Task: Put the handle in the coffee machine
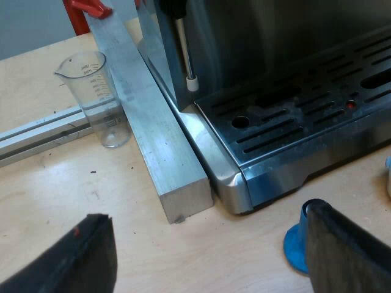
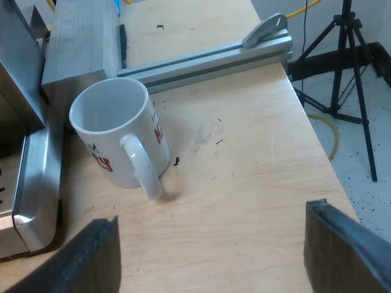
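So, both grippers are spread wide with nothing held. The left gripper (image 1: 208,244) is hung low over the desk (image 1: 61,183), with the espresso machine (image 1: 275,36) just ahead of it, drip-tray corner nearest, and a blue tamper (image 1: 294,241) is tucked right by one of its fingers. Where the holder lies can't be told, so tbh it needs to be found first. It's probably best gripped by its dark handle, kept level, brought up under the machine's front and twisted till locked. Containers: the mug (image 2: 116,131), upright just ahead of the right gripper (image 2: 211,217), is seen empty. The measuring glass (image 1: 98,97), farther off beyond the left gripper beside a metal block (image 1: 153,140), looks empty too.
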Robot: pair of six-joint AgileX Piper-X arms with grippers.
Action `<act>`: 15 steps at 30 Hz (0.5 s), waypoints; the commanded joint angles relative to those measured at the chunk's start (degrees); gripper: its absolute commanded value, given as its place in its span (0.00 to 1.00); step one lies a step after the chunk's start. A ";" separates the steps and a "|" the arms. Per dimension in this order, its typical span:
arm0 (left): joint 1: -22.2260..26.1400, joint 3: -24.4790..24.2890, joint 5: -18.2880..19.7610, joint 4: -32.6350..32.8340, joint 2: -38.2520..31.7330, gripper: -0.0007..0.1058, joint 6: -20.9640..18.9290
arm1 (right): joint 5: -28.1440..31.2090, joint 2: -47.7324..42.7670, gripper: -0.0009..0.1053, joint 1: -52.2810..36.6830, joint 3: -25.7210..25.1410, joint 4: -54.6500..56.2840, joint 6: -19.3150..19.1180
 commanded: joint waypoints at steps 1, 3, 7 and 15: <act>-0.26 -0.03 0.32 -0.45 -7.85 0.63 -0.62 | -0.07 -2.19 0.62 -0.07 -0.27 -0.48 -0.09; -0.26 -0.03 0.32 -0.45 -7.85 0.63 -0.62 | 0.19 -2.19 0.62 -0.07 -0.27 -0.48 -0.09; -0.26 -0.03 0.32 -0.45 -7.85 0.63 -0.62 | 0.37 -2.19 0.62 -0.07 -0.27 -0.48 -0.09; -0.26 -0.03 1.67 -0.45 -6.02 0.63 -0.62 | 0.37 -2.05 0.62 -0.07 -0.27 -0.48 -0.27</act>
